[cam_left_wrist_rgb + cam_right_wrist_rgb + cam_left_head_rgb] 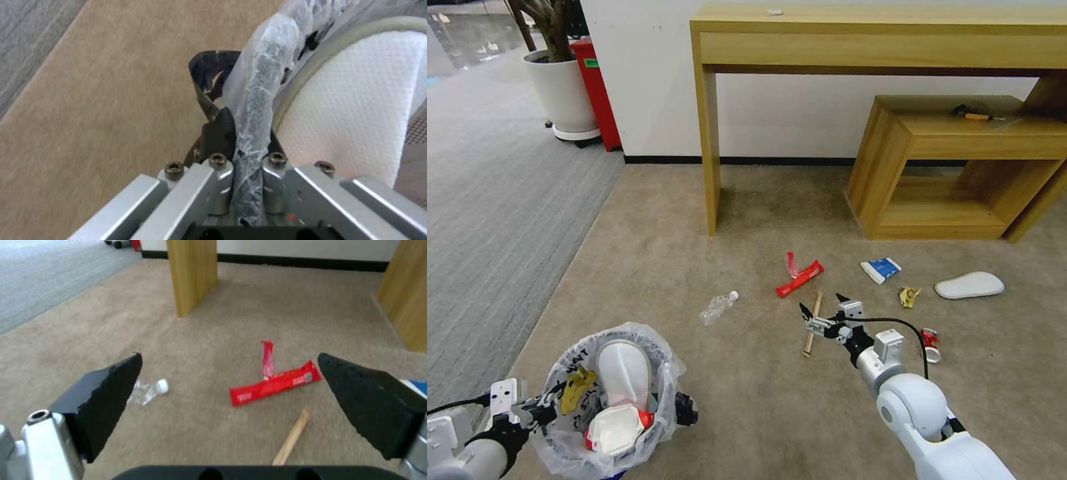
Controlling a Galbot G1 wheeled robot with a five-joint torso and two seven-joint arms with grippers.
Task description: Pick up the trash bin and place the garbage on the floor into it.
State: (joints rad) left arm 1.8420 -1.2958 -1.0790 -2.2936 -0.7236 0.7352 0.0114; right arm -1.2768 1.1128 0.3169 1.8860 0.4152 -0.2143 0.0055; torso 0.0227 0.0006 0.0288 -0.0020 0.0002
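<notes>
The trash bin (560, 443), lined with a crinkled clear bag, hangs at the lower left with my left gripper (547, 407) shut on its rim (251, 110). Inside it lie a white insole (624, 373), a yellow wrapper (577, 390) and a white-and-red piece (617, 427). My right gripper (824, 310) is open high above a wooden stick (812, 325) on the beige floor (747, 400). Around it lie a red wrapper (800, 277), a clear bottle (718, 308), a blue-white packet (880, 269), a yellow wrapper (908, 296), a white insole (969, 285) and a crushed can (930, 343).
A tall wooden desk (880, 33) and a low wooden shelf (960, 133) stand against the far wall. A white plant pot (560, 93) and a red box (597, 87) sit at the far left on grey striped carpet (494, 200).
</notes>
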